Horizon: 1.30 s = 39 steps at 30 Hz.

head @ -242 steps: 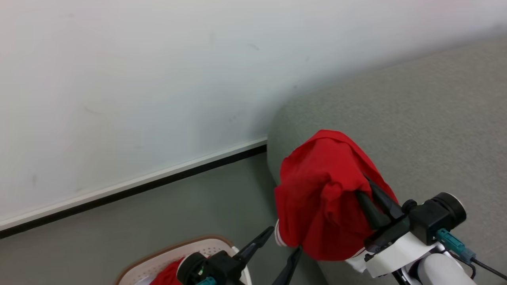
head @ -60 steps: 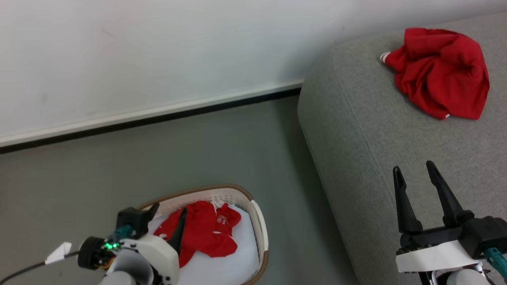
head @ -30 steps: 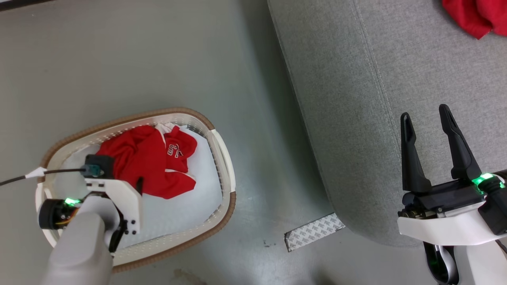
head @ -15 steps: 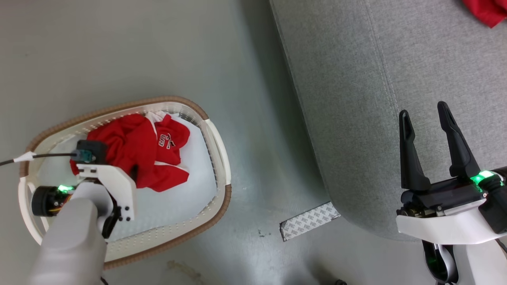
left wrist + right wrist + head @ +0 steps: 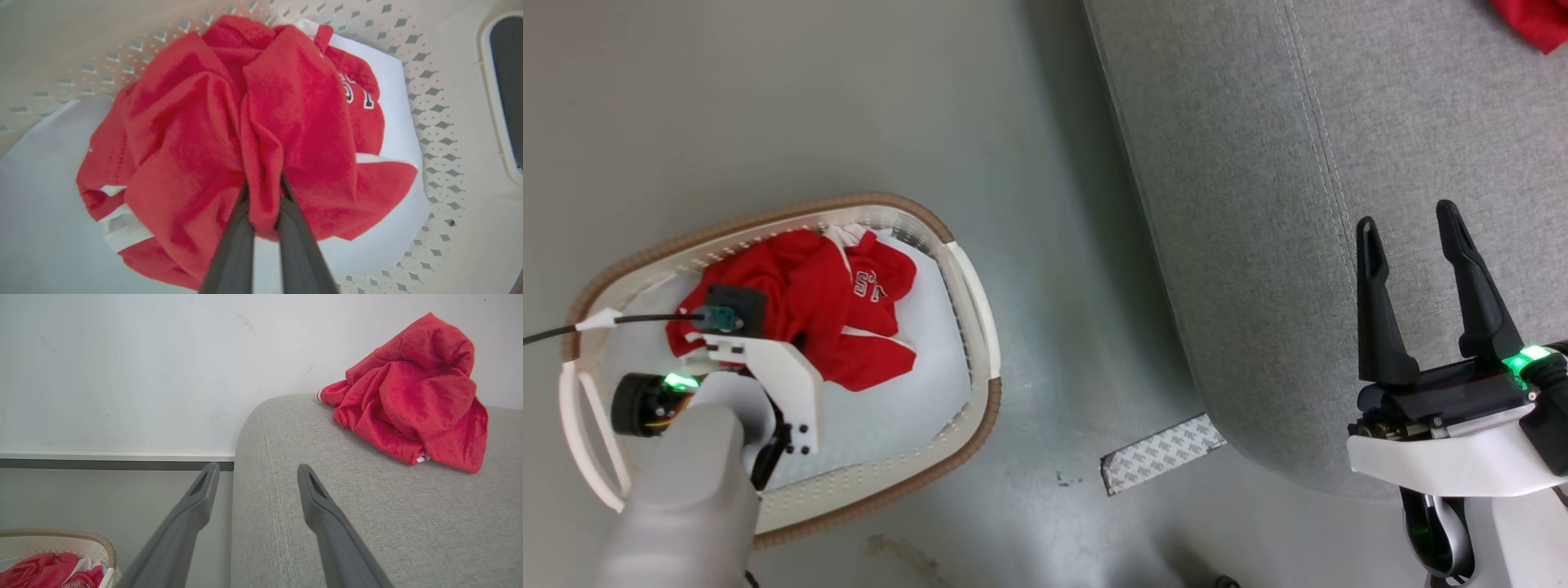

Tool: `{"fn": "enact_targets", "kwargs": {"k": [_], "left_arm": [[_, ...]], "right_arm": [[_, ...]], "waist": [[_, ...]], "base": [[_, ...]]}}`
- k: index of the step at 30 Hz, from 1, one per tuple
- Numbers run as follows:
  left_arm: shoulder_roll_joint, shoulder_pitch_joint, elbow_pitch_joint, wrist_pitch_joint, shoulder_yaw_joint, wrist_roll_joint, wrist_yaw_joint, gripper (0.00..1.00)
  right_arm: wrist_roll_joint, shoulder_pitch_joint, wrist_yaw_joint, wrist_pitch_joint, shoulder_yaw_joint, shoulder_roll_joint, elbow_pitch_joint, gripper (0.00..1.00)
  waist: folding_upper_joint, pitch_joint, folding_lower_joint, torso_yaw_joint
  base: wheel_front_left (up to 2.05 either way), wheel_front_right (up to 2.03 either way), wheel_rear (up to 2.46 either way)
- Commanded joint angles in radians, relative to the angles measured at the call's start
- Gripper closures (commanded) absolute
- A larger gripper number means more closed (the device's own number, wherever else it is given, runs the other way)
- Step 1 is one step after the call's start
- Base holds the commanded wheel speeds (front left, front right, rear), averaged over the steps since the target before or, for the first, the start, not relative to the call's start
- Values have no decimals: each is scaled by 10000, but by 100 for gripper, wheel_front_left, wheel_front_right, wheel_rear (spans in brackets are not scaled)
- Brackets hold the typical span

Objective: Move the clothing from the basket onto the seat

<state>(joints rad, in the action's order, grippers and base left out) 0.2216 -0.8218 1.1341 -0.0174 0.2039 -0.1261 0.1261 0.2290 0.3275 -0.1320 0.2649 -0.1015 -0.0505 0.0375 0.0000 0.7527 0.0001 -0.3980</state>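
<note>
The left gripper (image 5: 263, 192) is clamped on a fold of the bright red soft garment with white trim (image 5: 196, 134), which lies in the oval cream-white perforated plastic basket (image 5: 982, 384) at 8 o'clock in the head view. The right gripper (image 5: 1406, 216) hangs empty with its jaws apart over the large grey woven seat (image 5: 1241, 204) at 3 o'clock. A second crumpled red garment (image 5: 412, 396) lies on the seat at 1 o'clock.

The head view looks steeply down on the oval cream-white plastic basket (image 5: 977, 314) and the large grey woven-fabric seat (image 5: 1258, 204). The left wrist view sits very near above the bright red soft garment (image 5: 196, 134) inside this basket. The right wrist view faces level along the seat top, sharing both.
</note>
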Motion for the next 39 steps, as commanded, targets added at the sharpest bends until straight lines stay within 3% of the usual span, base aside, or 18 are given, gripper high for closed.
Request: {"fn": "enact_targets", "kwargs": {"k": [1, 14, 27, 33, 39], "left_arm": [[-13, -103, 67, 128, 48, -94, 31, 100], [-277, 764, -497, 769, 885, -1255, 38, 100], [319, 2608, -3424, 661, 1579, -2979, 41, 100], [514, 3688, -5395, 565, 1341, -3233, -375, 100], [780, 5011, -7703, 485, 1001, -3344, -1197, 100]], "right_arm": [[-59, 64, 26, -10, 64, -1, -41, 0], [-359, -450, 26, -10, 319, -4, -626, 0], [-744, -1262, 26, -10, 709, -8, -1216, 0], [-1024, -1687, 26, -10, 913, -7, -1457, 0], [-1423, -1964, 26, -10, 1106, -5, -1641, 0]], "waist": [[0, -115, -1, 85], [0, -1966, -1, 984], [0, -4025, -1, 1713], [0, -4902, -1, 2029], [0, -5700, -1, 2304]], "base": [[0, 0, 0], [0, 0, 0], [0, 0, 0], [0, 0, 0], [0, 0, 0]]}}
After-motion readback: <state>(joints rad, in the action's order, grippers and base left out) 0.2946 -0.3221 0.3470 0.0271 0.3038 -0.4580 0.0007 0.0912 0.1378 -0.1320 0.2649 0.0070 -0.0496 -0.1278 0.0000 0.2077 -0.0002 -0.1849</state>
